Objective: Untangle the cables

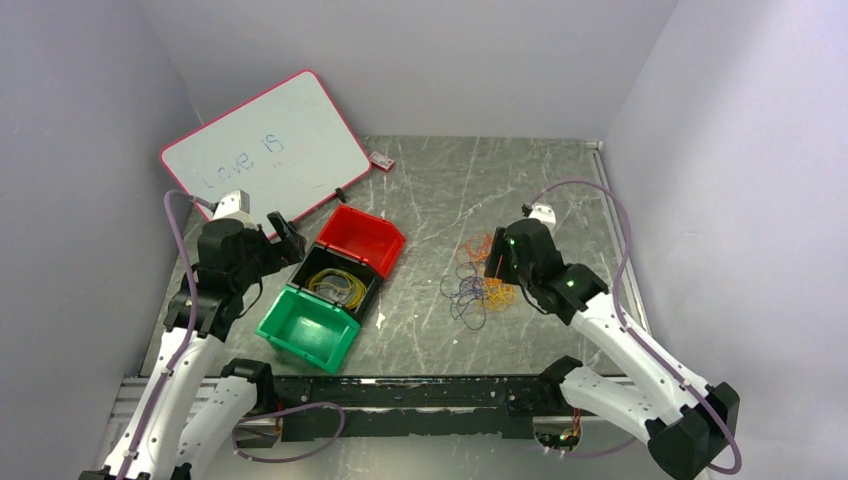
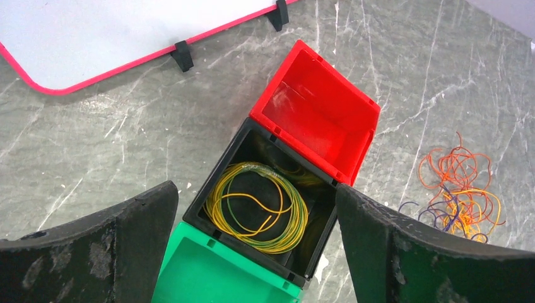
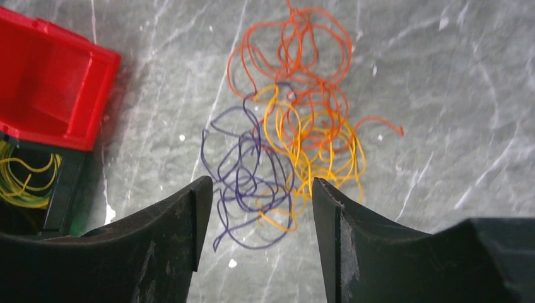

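Observation:
The cables (image 1: 478, 280) lie in a loose tangle of orange, yellow and purple loops on the marble table, right of the bins. In the right wrist view the orange loops (image 3: 296, 57) are farthest, the yellow (image 3: 315, 148) and purple (image 3: 249, 170) ones nearer. My right gripper (image 3: 257, 189) hangs open well above that tangle, with nothing between its fingers (image 3: 189, 221). A coil of yellow-green cable (image 2: 258, 208) rests inside the black bin (image 2: 217, 165). My left gripper (image 2: 255, 211) is wide open up and to the left of that bin, holding nothing.
A red bin (image 1: 362, 238), the black bin (image 1: 368, 299) and a green bin (image 1: 307, 327) sit in a diagonal row at centre left. A pink-framed whiteboard (image 1: 265, 150) leans at the back left. A small pink-and-white object (image 1: 381, 160) lies near it.

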